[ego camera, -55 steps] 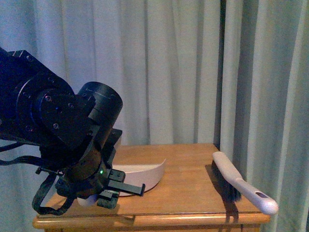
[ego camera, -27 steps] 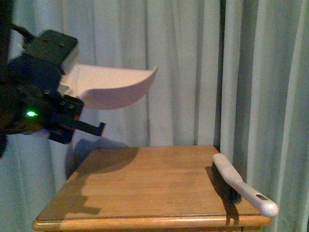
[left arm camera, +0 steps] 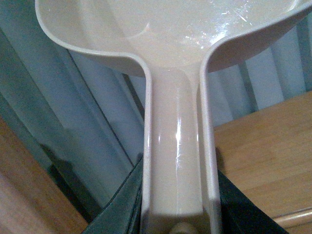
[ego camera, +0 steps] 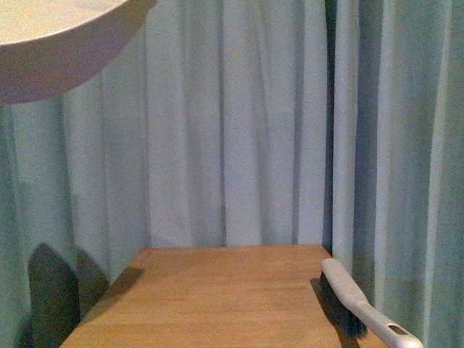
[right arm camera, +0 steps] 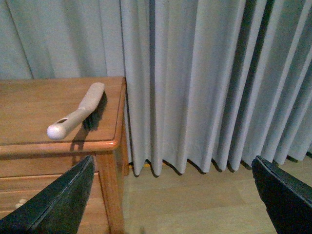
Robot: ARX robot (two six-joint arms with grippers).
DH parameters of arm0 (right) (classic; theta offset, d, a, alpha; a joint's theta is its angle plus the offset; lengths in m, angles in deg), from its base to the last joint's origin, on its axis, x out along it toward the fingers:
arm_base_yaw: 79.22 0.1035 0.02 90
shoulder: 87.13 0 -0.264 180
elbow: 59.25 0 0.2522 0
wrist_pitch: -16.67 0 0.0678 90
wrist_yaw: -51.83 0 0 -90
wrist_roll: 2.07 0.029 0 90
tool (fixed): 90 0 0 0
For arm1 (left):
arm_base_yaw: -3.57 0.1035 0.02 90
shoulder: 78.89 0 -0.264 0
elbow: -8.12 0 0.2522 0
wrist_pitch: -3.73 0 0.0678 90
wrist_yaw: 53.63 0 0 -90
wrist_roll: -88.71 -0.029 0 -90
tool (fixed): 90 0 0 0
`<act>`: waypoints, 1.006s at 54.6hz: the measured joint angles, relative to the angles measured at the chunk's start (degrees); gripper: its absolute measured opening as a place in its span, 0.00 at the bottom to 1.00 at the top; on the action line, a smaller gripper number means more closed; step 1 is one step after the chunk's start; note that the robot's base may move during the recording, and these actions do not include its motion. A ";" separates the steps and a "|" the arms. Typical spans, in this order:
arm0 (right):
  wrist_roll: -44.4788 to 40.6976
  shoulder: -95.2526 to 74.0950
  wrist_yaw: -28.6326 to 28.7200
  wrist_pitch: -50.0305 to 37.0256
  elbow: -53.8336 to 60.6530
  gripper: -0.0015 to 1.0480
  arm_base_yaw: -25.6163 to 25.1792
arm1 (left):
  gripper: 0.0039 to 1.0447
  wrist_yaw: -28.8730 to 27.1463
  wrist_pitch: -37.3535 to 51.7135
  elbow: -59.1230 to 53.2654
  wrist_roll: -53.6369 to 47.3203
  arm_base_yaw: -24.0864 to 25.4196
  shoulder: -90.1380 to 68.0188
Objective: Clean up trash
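Shows a pale beige dustpan point(ego camera: 58, 43) high at upper left, well above the wooden table point(ego camera: 217, 297). Shows a white-handled brush point(ego camera: 355, 301) lying along the table's right edge, bristles down. Shows grey-blue curtains point(ego camera: 232, 123) behind, wooden floor point(right arm camera: 195, 200) below.

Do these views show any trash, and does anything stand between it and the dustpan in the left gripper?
No paper trash shows in any view, so its path cannot be judged. The left gripper holds the dustpan by its handle, raised above the table; the pan's visible part is bare. A brush lies at the table's edge.
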 joint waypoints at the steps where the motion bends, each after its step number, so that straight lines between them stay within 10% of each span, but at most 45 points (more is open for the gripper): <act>1: 0.00 0.00 0.00 0.00 0.00 0.93 0.00 | 0.26 1.20 -0.28 -0.46 0.33 1.14 0.96; 13: -0.44 -0.11 -1.07 -0.09 0.00 0.93 0.24 | 0.26 18.12 -4.90 -5.55 7.72 19.12 11.54; 17: -5.64 -4.59 -19.08 -3.52 -0.13 0.93 6.21 | 0.26 18.43 -4.96 -5.73 8.44 19.80 11.91; 23: -6.99 -16.39 -28.76 -5.11 -1.92 0.93 8.26 | 0.25 18.75 -4.98 -5.73 8.83 19.91 11.98; 55: 21.24 -78.66 -11.04 10.01 -54.45 0.93 16.79 | 0.25 18.84 -4.98 -5.73 9.09 19.98 12.00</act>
